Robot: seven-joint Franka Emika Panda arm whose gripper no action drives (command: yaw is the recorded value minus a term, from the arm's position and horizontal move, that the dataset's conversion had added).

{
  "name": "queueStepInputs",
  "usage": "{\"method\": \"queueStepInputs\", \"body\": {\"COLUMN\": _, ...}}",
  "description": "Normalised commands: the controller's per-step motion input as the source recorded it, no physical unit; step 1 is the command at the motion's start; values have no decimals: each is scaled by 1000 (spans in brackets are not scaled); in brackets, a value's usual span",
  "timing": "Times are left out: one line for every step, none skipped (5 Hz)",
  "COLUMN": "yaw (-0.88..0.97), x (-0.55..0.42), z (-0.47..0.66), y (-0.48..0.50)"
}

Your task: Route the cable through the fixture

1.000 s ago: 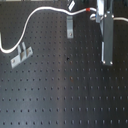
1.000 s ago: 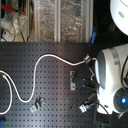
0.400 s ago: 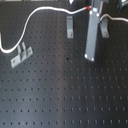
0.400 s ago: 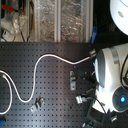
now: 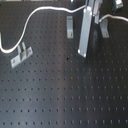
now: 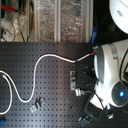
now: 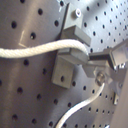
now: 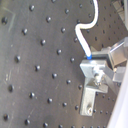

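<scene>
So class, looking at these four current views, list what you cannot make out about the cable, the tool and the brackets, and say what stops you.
- Cable: its far end runs off the first exterior view's left edge.
- Tool: the arm covers it in the second exterior view, so open or shut is unknowable there.
- Red band: too small and blurred to locate.
- Bracket in the first wrist view: blur hides whether the cable sits inside or merely passes it.

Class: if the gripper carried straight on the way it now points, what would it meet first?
Most likely the black perforated board: the gripper points down at it in the first exterior view, beside a metal bracket. Depth is unclear.
</scene>
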Motion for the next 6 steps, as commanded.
{"method": "queueStepInputs", "body": {"yaw": 311, "x": -38, "z": 1, "y": -70}}
{"method": "queueStepInputs", "body": {"yaw": 354, "x": -149, "z": 3, "y": -102}}
{"method": "queueStepInputs", "body": {"yaw": 106, "x": -229, "z": -18, "y": 176}}
{"method": "queueStepInputs", "body": {"yaw": 0, "x": -261, "z": -68, "y": 218}}
{"method": "queueStepInputs", "body": {"yaw": 0, "x": -273, "z": -84, "y": 208}}
{"method": "queueStepInputs", "body": {"yaw": -3, "x": -127, "z": -33, "y": 150}}
